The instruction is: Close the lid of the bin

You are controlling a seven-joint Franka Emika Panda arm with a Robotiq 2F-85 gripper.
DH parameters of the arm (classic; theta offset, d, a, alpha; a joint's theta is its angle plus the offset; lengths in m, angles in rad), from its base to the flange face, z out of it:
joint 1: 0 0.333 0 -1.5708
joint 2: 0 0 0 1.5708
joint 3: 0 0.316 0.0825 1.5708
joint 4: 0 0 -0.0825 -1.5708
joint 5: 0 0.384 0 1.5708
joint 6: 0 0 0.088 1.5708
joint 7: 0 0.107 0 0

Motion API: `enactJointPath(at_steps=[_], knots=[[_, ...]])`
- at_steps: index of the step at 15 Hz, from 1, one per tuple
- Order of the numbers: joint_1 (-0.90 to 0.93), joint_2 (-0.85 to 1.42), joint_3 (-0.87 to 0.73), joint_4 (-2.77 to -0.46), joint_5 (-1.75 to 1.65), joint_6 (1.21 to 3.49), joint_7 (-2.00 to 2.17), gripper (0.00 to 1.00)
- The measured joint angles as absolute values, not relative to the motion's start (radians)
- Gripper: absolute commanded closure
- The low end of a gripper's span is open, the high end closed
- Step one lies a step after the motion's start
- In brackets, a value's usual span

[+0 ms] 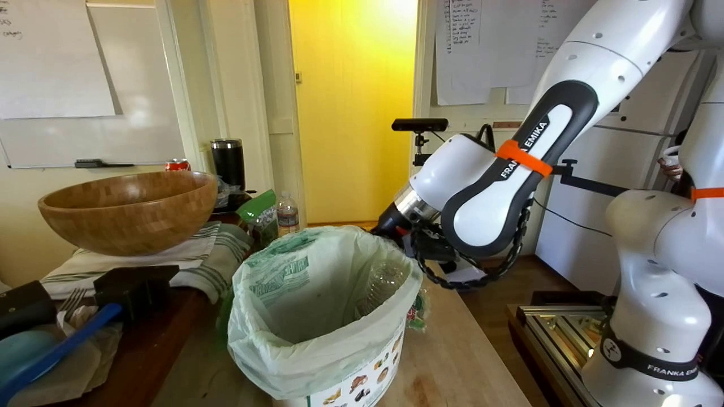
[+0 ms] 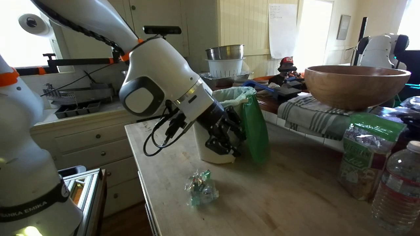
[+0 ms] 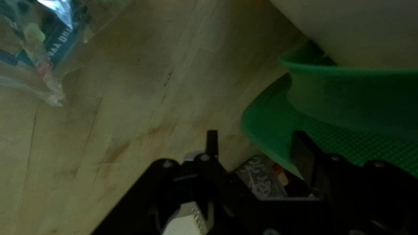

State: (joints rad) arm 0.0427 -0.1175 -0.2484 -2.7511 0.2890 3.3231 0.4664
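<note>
Beside the bin [image 2: 205, 145], the claw [image 3: 256, 141] is spread near the hanging green lid [image 2: 256, 131]; an exterior view alone shows the picture label [image 1: 360, 385]. "FRANKA EMIKA" marks the arm [image 1: 546, 130].

In an exterior view the camera sat close above the white bin [image 1: 362, 381], tilted slightly down and facing a yellow door [image 1: 353, 113], the Panda arm [image 1: 498, 192] at right. From near the water bottle [image 2: 397, 186], an exterior view faced roughly the opposite way across the wooden worktop [image 2: 288, 203], the arm at left. Both exterior views shared bin, bottle, arm and wooden bowl [image 2: 354, 86]. The wrist view looked steeply down, very near, past the gripper [image 3: 256, 137] onto the worktop, green lid [image 3: 369, 114] and clear packet [image 3: 55, 42]; the packet [image 2: 201, 190] also fell within an exterior view.
</note>
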Motion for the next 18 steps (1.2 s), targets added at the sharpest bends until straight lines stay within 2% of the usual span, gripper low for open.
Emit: enactJointPath(at_steps=[1,2,7,11,18], knots=[[0.052,-0.116,-0.257,-2.75,0.286,3.302,0.466,0.02],[0.071,-0.123,-0.27,-2.746,0.283,3.264,0.466,0.0],[0.228,-0.197,-0.358,-2.743,0.306,3.012,0.379,0.0],[0.246,-0.213,-0.388,-2.741,0.303,2.882,0.304,0.0],[0.078,-0.216,-0.205,-2.742,0.294,2.835,0.19,0.0]])
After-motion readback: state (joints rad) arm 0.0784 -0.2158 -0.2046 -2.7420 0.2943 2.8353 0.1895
